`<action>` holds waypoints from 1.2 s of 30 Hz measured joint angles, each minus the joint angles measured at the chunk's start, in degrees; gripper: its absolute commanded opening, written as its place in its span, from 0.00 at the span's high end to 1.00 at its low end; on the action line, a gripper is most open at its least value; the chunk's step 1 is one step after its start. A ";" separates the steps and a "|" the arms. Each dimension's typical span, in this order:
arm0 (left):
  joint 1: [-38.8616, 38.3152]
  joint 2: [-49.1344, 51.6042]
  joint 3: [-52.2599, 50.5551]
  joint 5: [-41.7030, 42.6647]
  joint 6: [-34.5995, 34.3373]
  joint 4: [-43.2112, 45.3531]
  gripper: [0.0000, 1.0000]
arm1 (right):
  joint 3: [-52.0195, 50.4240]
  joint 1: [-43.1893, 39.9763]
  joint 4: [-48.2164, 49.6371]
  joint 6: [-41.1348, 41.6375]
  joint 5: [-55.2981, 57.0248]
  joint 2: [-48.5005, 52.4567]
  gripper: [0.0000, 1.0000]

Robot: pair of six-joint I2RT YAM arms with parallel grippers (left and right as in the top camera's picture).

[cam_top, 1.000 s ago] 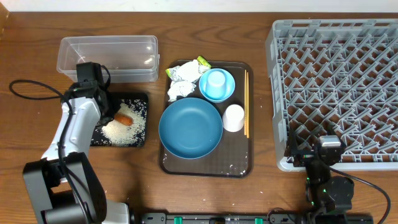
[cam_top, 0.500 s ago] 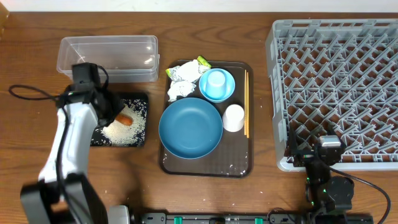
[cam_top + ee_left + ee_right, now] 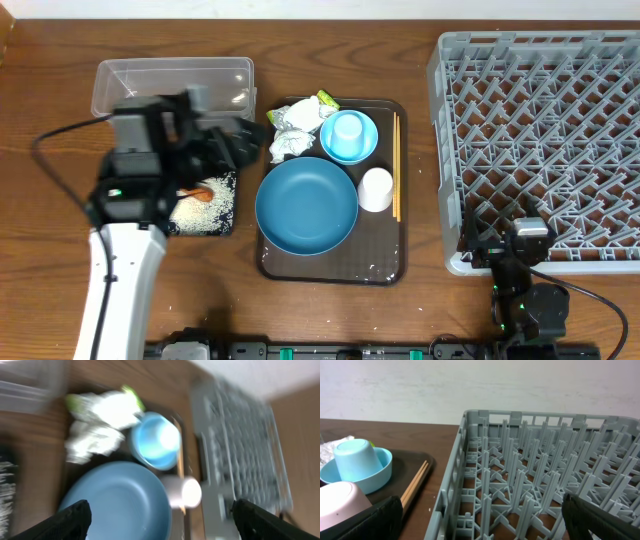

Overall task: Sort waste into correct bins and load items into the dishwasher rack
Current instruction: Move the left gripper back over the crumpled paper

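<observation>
My left gripper (image 3: 248,146) hangs open and empty between the black tray (image 3: 222,222) and the brown tray, pointing right. The carrot (image 3: 196,190) lies on rice (image 3: 205,210) in the black tray. The left wrist view is blurred: the gripper (image 3: 162,527) faces the dark-blue bowl (image 3: 115,502), with paper wads (image 3: 95,435), the light-blue cup (image 3: 157,440) and the white cup (image 3: 184,491) beyond. My right gripper (image 3: 482,527) is open at the dishwasher rack's (image 3: 535,485) near left corner, holding nothing.
The clear tub (image 3: 175,85) stands behind the black tray. The brown tray (image 3: 330,268) holds the bowl (image 3: 306,205), cup on its saucer (image 3: 350,135), white cup (image 3: 376,189), chopsticks (image 3: 396,165), wads (image 3: 290,135) and wrapper (image 3: 327,100). The rack (image 3: 540,130) fills the right.
The left gripper opened, rose off the black tray and swung right toward the brown tray, leaving the carrot on the rice. The right arm has not moved.
</observation>
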 measured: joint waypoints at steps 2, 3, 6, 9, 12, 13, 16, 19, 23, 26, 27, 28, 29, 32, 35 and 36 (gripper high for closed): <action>-5.53 0.63 0.00 -1.29 1.70 -0.04 0.07 | 0.02 0.00 0.00 0.00 0.00 0.00 0.01; -8.37 1.07 0.00 -2.82 2.43 -0.15 0.07 | 0.00 0.00 0.00 0.02 0.00 0.00 0.01; -15.32 2.58 0.00 -8.74 3.52 -0.92 0.06 | 0.00 0.02 0.00 0.02 0.00 0.00 0.01; -20.74 3.91 0.00 -16.17 4.28 -2.08 0.06 | 0.00 0.00 0.00 0.00 -0.02 0.00 0.01; -24.50 4.17 0.02 -22.64 4.55 -3.80 0.08 | 0.00 0.00 0.00 0.02 0.00 0.00 0.01; -25.07 4.17 0.04 -23.85 4.59 -4.66 0.10 | 0.00 0.00 0.00 0.00 0.00 0.00 0.01; -25.77 4.17 0.83 -27.15 5.79 -9.97 0.11 | 0.00 0.00 0.00 0.00 0.00 0.00 0.01; -25.77 4.17 2.64 -28.96 7.15 -14.64 0.12 | 0.00 0.00 0.00 0.00 0.00 0.00 0.01; -25.77 4.17 4.48 -29.51 8.57 -15.72 0.12 | 0.02 0.00 0.00 0.02 0.00 0.00 0.01; -25.99 4.35 4.66 -29.27 9.68 -16.26 0.13 | 0.00 0.00 0.00 0.00 0.00 0.00 0.01; -26.29 4.79 4.66 -29.11 10.16 -16.39 0.15 | 0.02 0.00 0.00 0.02 0.00 0.00 0.01; -26.43 4.98 4.66 -29.09 10.19 -16.41 0.15 | 0.00 0.00 0.00 0.00 0.00 0.00 0.01; -26.88 5.64 4.66 -29.09 10.38 -16.46 0.16 | 0.00 0.00 0.00 0.00 0.00 0.00 0.01; -28.44 8.11 4.66 -28.87 10.56 -16.44 0.11 | 0.00 0.00 0.00 0.00 0.00 0.00 0.01; -29.86 10.73 4.66 -28.68 10.75 -16.39 0.10 | 0.00 0.00 0.00 0.02 0.00 0.00 0.01; -30.16 11.45 4.66 -28.65 10.73 -16.37 0.10 | 0.00 0.00 0.00 0.02 0.00 -0.02 0.01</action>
